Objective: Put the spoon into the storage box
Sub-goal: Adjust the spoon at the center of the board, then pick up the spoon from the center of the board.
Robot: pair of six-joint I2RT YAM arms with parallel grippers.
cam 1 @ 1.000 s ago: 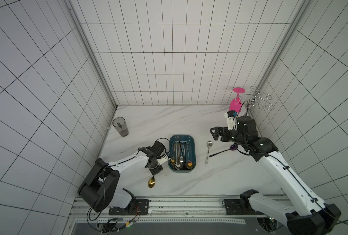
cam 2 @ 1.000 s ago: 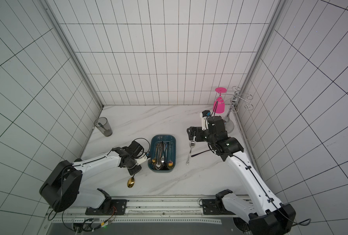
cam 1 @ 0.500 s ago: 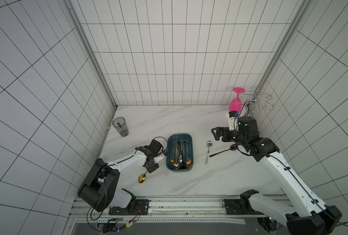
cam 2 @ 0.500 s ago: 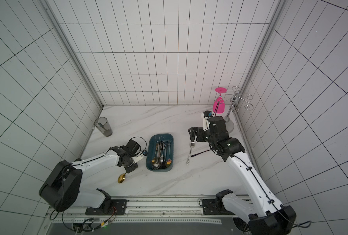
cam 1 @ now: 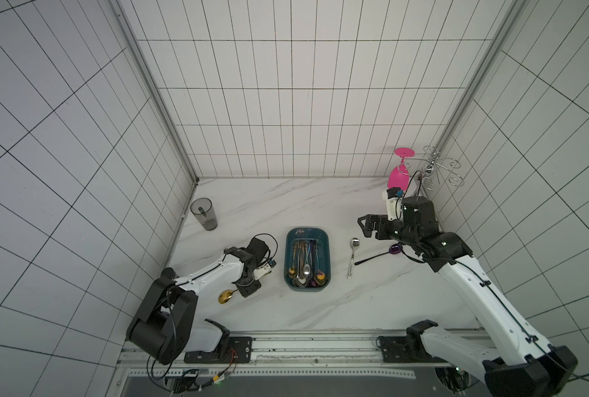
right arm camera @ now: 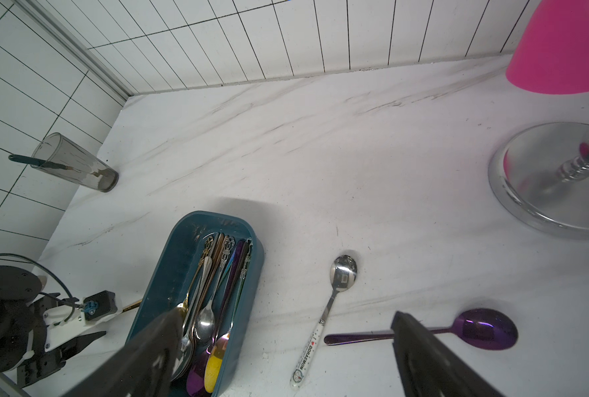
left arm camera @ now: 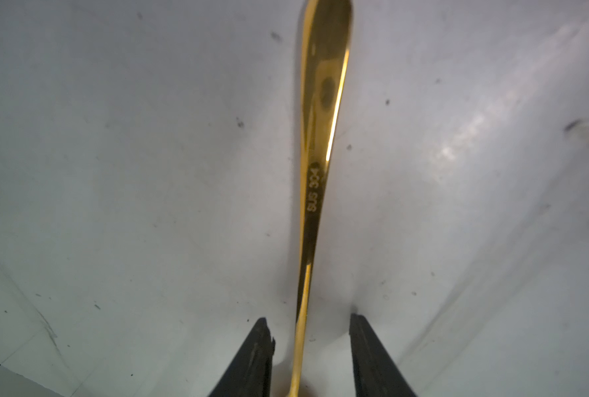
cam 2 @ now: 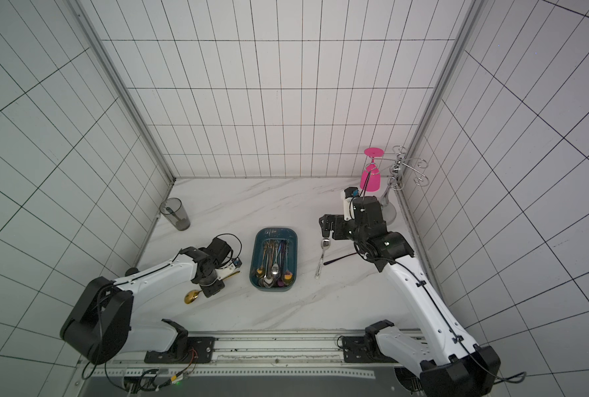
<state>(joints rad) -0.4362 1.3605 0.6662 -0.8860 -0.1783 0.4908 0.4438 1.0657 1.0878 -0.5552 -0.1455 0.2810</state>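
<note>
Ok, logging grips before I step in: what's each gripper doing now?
Left gripper: open, jaws astride the gold spoon, not gripping.
Right gripper: open, empty.

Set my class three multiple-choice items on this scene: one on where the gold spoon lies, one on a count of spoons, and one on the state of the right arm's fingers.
1. Relative to the storage box, the gold spoon lies:
A) inside it
B) outside it, on the table, by the left gripper
C) across its rim

2. Spoons lying on the table outside the box:
A) one
B) five
C) three

3. The fingers of the right gripper are:
A) spread wide, empty
B) shut on a spoon handle
C) pressed shut, empty

Answers:
1 B: in the left wrist view, its handle lies on bare marble between the fingers.
2 C: the gold one, the silver spoon and the purple spoon.
3 A: the right wrist view shows a wide gap with nothing gripped.
</note>
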